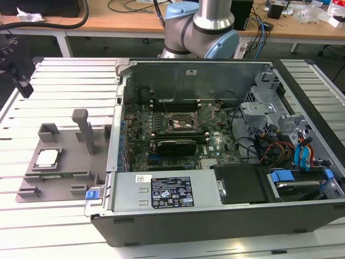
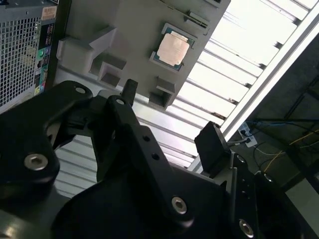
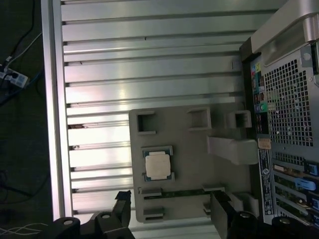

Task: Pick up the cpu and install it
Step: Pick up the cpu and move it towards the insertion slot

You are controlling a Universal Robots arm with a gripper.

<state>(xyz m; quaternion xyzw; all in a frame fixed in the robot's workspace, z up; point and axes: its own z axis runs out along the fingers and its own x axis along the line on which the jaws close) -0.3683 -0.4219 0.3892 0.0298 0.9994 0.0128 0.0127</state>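
The cpu (image 1: pixel 47 157) is a small square chip with a pale metal top, lying flat in a recess of the grey holder tray (image 1: pixel 64 183) at the exterior view's left. Both wrist views look down on the cpu (image 3: pixel 158 165) (image 2: pixel 173 48). My gripper (image 1: pixel 20 75) hangs above the slatted table, well above the tray and a little beyond it. In the first wrist view the gripper (image 3: pixel 172 215) is open, its two black fingers (image 3: pixel 122 209) wide apart with nothing between them. The gripper (image 2: pixel 172 119) also appears in the second wrist view.
An open computer case (image 1: pixel 215 216) fills the exterior view's middle and right, with the motherboard's socket (image 1: pixel 183 123) in its centre. The tray carries an upright grey post (image 1: pixel 83 129) and a thin green memory stick (image 3: pixel 174 190). The table's edge (image 3: pixel 47 124) runs close to the tray.
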